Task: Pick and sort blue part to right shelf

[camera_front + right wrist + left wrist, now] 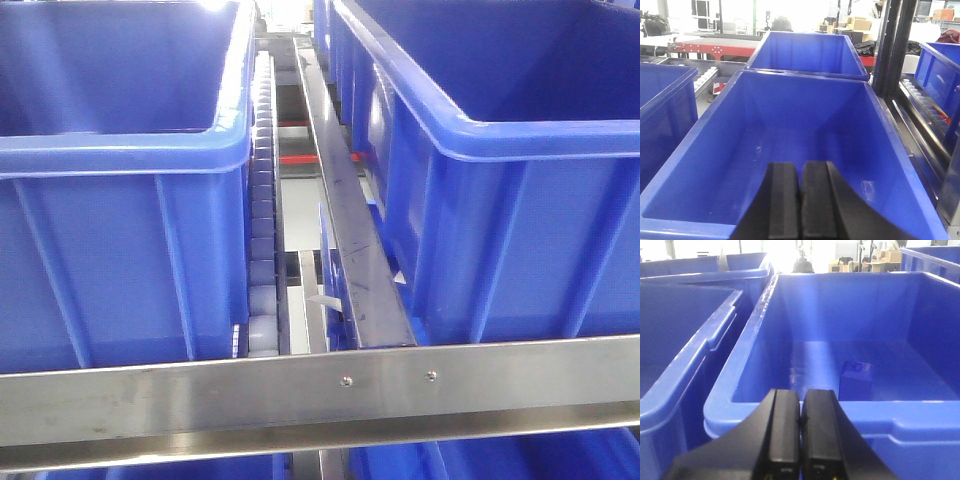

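Observation:
A small blue part [855, 381], box-shaped, lies on the floor of a deep blue bin [805, 411] in the left wrist view. My left gripper [800, 405] hangs shut and empty just over that bin's near rim. My right gripper [801, 176] is shut and empty too, held above the near end of another deep blue bin [685, 220] with nothing visible inside. The front view shows the right shelf: its steel front rail [330, 392], a white roller track [262, 230] and two large blue bins [120, 160] [500, 180]. Neither gripper appears in that view.
A steel divider rail [345, 230] runs back between the two bins. More blue bins stand to the left [675, 365] and behind [805, 55]. A dark upright post [892, 45] and a roller track [927, 107] lie on the right. Further bins sit on the level below [520, 455].

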